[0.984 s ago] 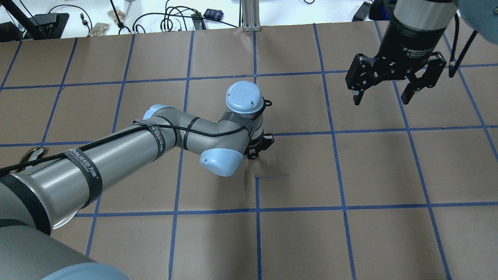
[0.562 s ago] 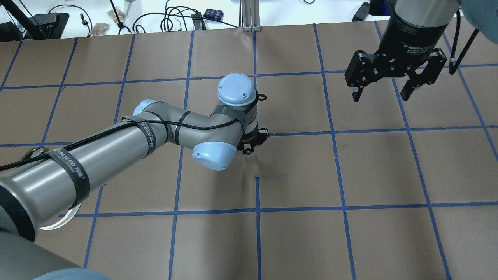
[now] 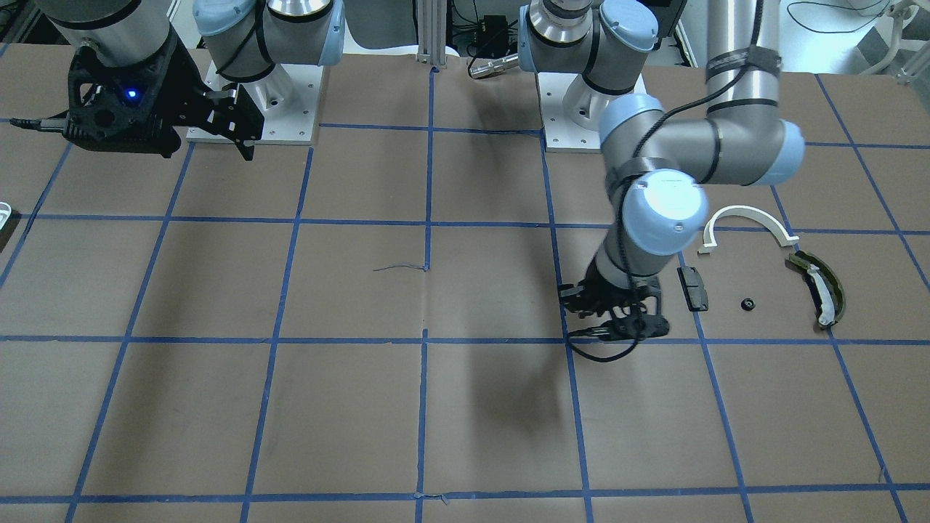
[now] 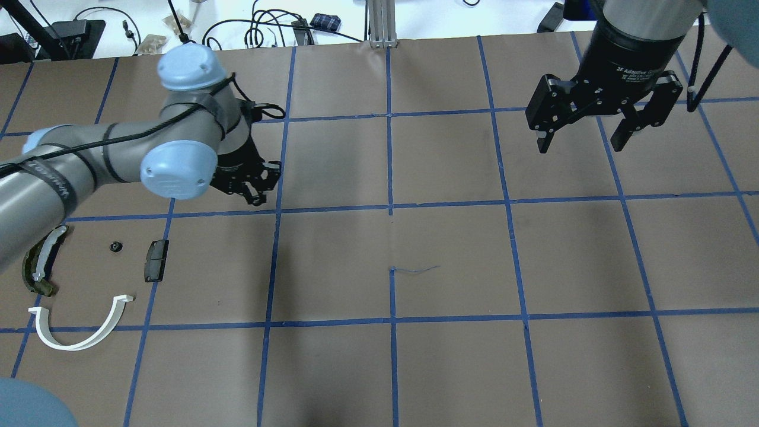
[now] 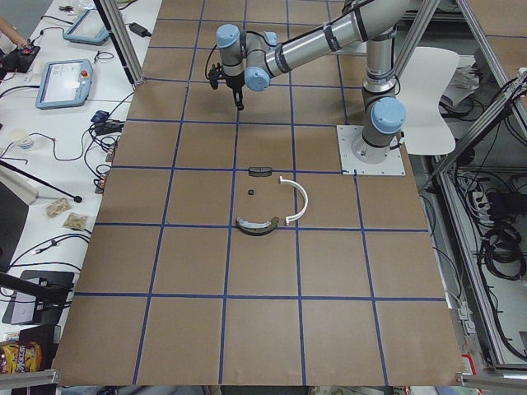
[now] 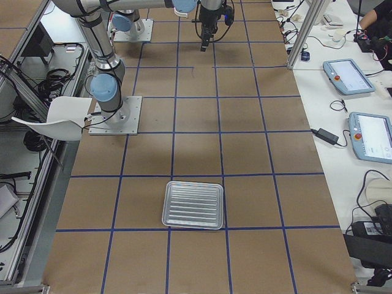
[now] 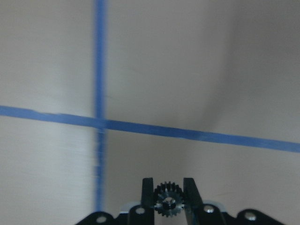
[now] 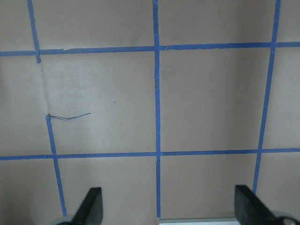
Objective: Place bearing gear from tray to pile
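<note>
My left gripper (image 4: 254,188) is shut on a small dark toothed bearing gear (image 7: 168,205), which shows between its fingertips in the left wrist view. It hovers over the brown table, right of and beyond the pile. The pile holds a white half-ring arc (image 4: 80,335), an olive-green curved piece (image 4: 37,265), a dark grey block (image 4: 156,260) and a small black round part (image 4: 115,247). My right gripper (image 4: 580,145) is open and empty, high at the far right. The ribbed tray (image 6: 193,205) lies in the exterior right view.
The table is brown paper with a blue tape grid (image 4: 390,207). A thin blue scrap (image 4: 415,270) lies near the centre. Cables and small items (image 4: 267,29) sit beyond the far edge. The robot bases (image 3: 254,109) stand at the near side.
My left arm has swung left and farther away with the gear in its gripper, uncovering the pile parts. My right gripper has barely moved and stays open.
</note>
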You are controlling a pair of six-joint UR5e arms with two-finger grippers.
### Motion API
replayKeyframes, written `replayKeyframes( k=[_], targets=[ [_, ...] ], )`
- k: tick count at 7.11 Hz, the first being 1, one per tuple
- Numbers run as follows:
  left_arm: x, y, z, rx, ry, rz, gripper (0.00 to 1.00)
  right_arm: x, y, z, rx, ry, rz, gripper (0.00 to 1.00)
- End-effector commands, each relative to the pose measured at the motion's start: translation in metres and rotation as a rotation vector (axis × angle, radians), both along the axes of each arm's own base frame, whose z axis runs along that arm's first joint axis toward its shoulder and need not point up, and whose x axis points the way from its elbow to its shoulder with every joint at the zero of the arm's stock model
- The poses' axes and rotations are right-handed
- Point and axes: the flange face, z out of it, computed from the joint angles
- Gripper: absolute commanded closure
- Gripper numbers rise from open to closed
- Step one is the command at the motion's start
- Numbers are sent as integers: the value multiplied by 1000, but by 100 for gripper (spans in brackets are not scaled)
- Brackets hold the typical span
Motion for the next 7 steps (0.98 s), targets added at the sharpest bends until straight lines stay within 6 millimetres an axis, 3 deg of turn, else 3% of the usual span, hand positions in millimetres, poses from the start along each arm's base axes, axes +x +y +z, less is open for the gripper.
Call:
replayKeyframes(
  k=[1, 3, 4, 7],
  targets=[
    [137, 13, 5, 25, 3, -137, 88, 0, 0, 0, 1, 1, 1, 0],
    [260, 35, -19, 21, 71, -130, 88, 0, 0, 0, 1, 2, 2, 0],
    [277, 33, -26, -4, 73, -155, 88, 0, 0, 0, 1, 1, 0, 0],
    [276, 26, -51, -14, 97, -151, 88, 0, -1, -1, 1, 4, 2, 0]
  ],
)
